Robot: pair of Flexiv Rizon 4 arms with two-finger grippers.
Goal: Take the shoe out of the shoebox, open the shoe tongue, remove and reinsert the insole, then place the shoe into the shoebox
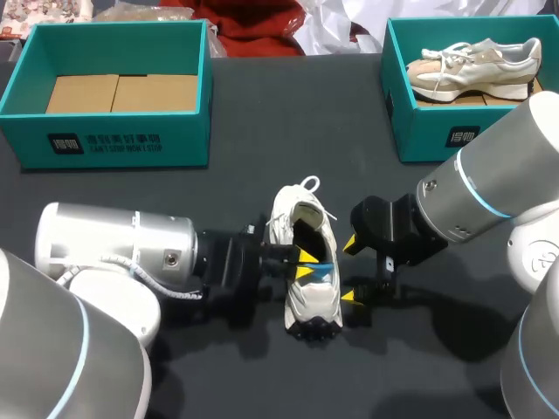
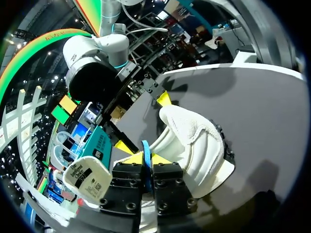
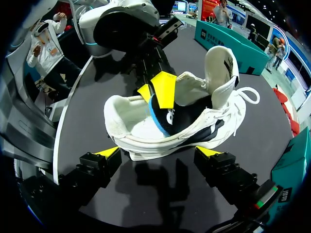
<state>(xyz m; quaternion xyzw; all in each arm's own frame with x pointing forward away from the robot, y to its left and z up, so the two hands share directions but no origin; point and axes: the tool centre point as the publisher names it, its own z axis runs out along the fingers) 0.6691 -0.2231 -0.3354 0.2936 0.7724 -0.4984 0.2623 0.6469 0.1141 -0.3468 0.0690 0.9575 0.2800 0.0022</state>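
Observation:
A white sneaker [image 1: 307, 292] lies on the dark table with its tongue [image 3: 221, 68] pulled up and its laces [image 1: 307, 185] trailing toward the back. My left gripper [image 1: 304, 264] comes in from the left and reaches into the shoe's opening. In the left wrist view my left gripper [image 2: 146, 159] is shut on the upturned edge of the blue insole [image 2: 146, 170]. The insole [image 3: 158, 119] stays partly inside the shoe. My right gripper [image 1: 348, 270] stands open at the shoe's right side. Its fingertips [image 3: 109, 151] flank the sole without pinching it.
A teal shoebox [image 1: 113, 140] at the back left holds only cardboard. A second teal box [image 1: 419, 131] at the back right holds a beige sneaker [image 1: 476, 65]. Red cloth [image 1: 253, 26] and white paper lie along the far edge.

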